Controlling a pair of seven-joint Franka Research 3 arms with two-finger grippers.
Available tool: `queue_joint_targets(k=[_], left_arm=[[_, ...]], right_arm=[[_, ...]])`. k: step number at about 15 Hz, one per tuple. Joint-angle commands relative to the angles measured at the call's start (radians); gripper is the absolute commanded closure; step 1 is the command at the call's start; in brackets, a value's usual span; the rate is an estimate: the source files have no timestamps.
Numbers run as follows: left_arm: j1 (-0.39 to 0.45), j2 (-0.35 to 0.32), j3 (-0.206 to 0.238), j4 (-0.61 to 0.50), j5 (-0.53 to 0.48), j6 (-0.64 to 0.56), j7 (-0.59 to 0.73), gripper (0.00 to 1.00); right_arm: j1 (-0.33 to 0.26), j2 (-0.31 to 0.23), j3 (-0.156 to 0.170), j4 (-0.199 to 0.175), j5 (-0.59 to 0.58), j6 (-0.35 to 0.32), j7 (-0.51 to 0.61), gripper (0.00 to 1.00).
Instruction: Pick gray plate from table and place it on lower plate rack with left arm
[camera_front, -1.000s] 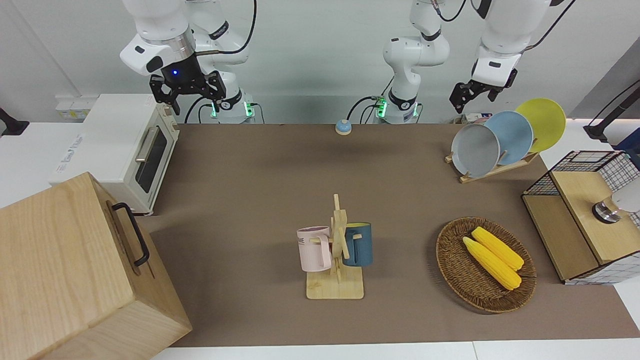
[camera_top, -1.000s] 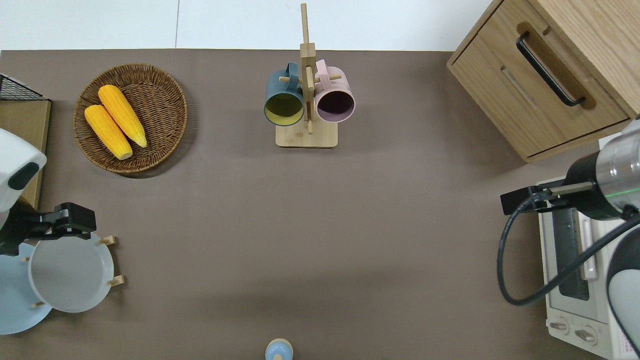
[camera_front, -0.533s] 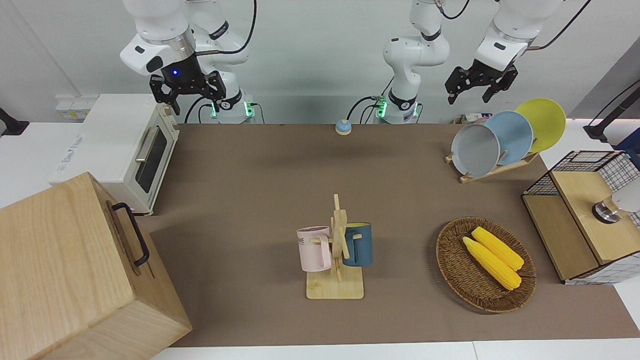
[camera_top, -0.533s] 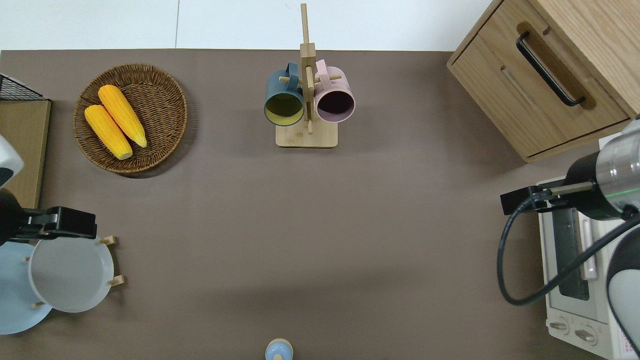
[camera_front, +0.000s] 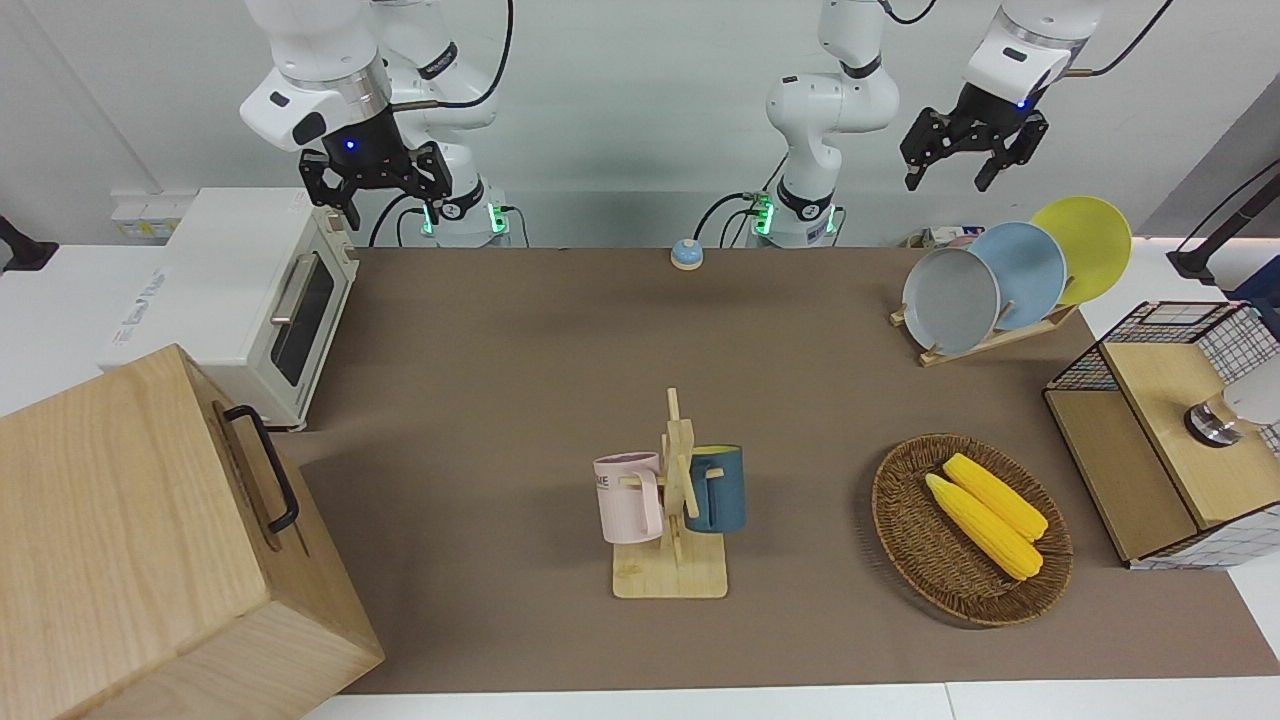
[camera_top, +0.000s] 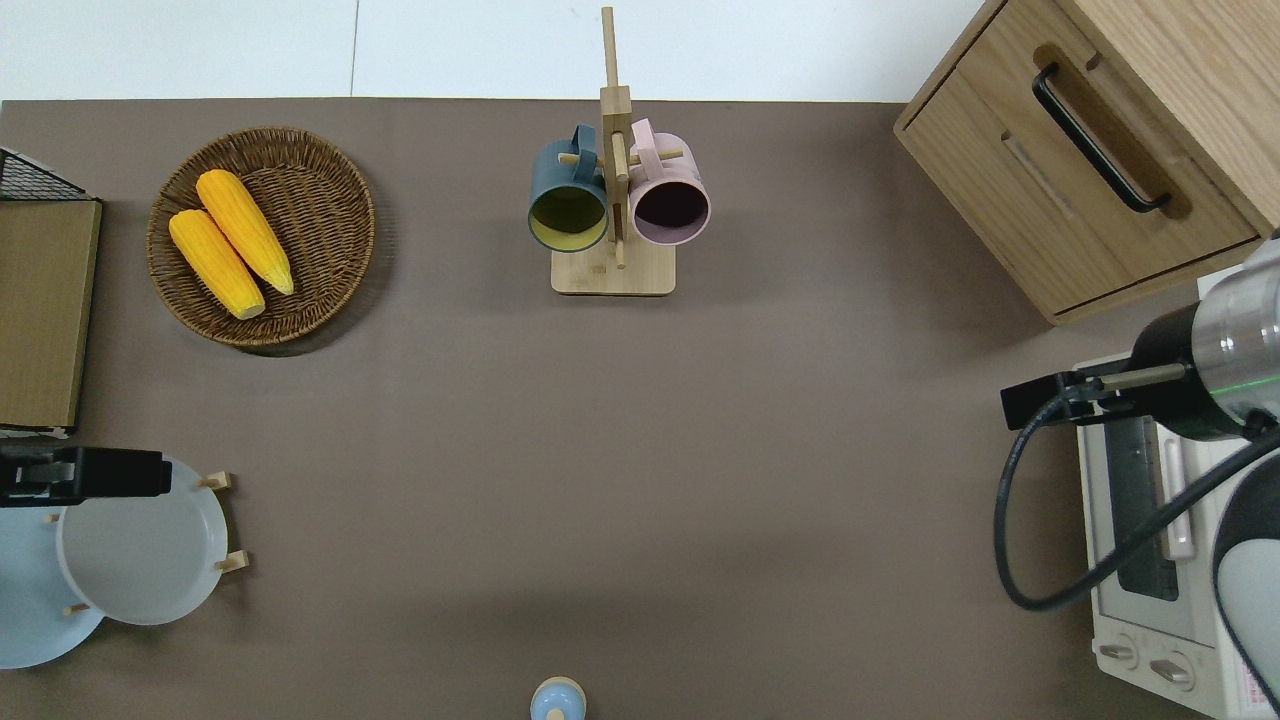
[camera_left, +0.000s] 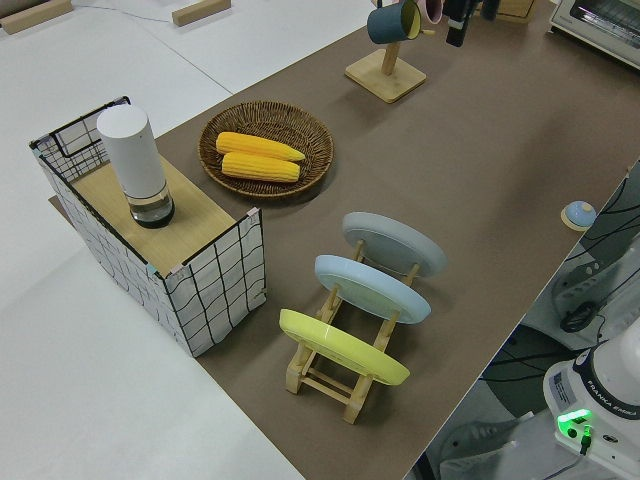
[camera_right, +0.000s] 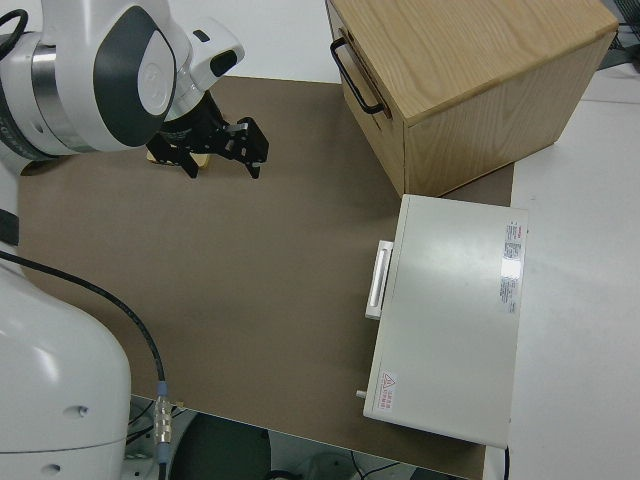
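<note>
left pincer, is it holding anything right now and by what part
Nothing. The left pincer is open and empty, up above the gray plate, which stands in the lower plate rack.

The base of an arm (camera_left: 600, 395) at five o'clock in the left side view bore "FRANKA" (the word after it was too small to read). Print on the pink mug (camera_front: 628, 497) and labels on the toaster oven (camera_right: 452, 318) were illegible.

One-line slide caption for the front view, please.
Gray plate stands racked beside blue and yellow plates; open left gripper hangs empty above.
</note>
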Motion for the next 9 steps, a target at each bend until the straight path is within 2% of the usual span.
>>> queue_joint_targets(k=[1, 9], left_arm=[[-0.004, -0.084, 0.008, -0.163, -0.016, 0.112, 0.016, 0.0], [-0.001, -0.076, 0.007, -0.162, -0.007, 0.097, -0.001, 0.0]], right_arm=[[-0.01, -0.002, 0.006, 0.006, 0.01, -0.014, 0.0, 0.013], [-0.01, -0.002, 0.006, 0.006, 0.01, -0.014, 0.0, 0.013]])
